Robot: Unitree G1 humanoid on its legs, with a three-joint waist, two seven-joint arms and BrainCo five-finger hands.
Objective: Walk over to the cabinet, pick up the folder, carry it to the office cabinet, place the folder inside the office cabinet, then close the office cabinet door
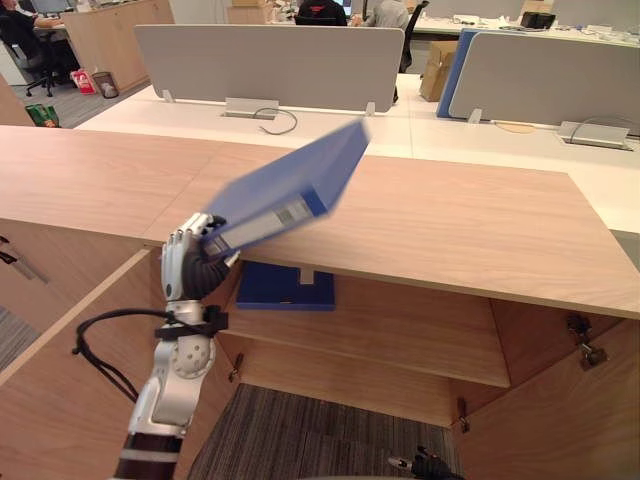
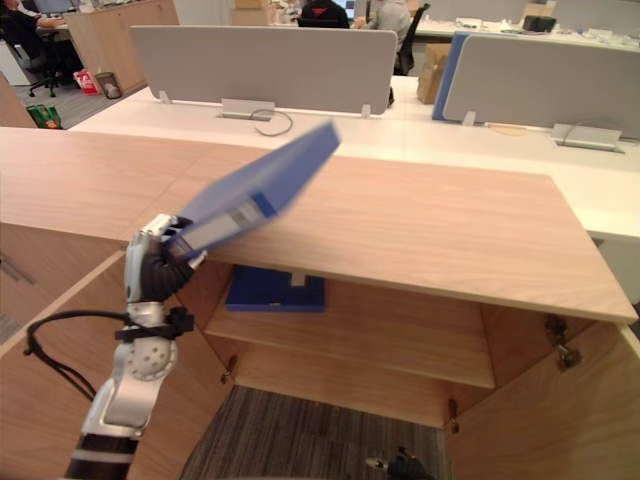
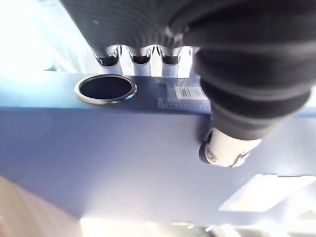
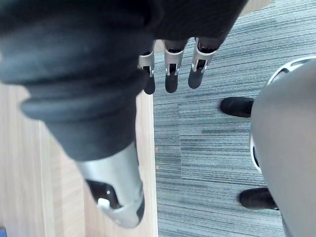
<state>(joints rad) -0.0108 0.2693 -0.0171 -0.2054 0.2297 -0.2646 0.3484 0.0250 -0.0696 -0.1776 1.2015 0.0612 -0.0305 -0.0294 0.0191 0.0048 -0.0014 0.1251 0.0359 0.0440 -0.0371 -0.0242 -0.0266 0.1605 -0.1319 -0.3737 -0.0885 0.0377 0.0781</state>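
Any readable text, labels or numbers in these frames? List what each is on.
No text reads clearly.
Spine label on the blue folder, gripped by the left hand: barcode and small print, too blurred to read.
Red item on the floor, far left: print too small to read.

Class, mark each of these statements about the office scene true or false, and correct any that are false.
1. The left hand grips the blue folder. True.
2. That folder lies flat on the cabinet top. False: it is held tilted, with its far end raised above the top.
3. A second blue folder lies on the shelf inside the cabinet. True.
4. The cabinet door is shut. False: it stands open, showing the shelf.
5. The right hand holds a folder. False: its fingers hang relaxed and empty over the carpet.
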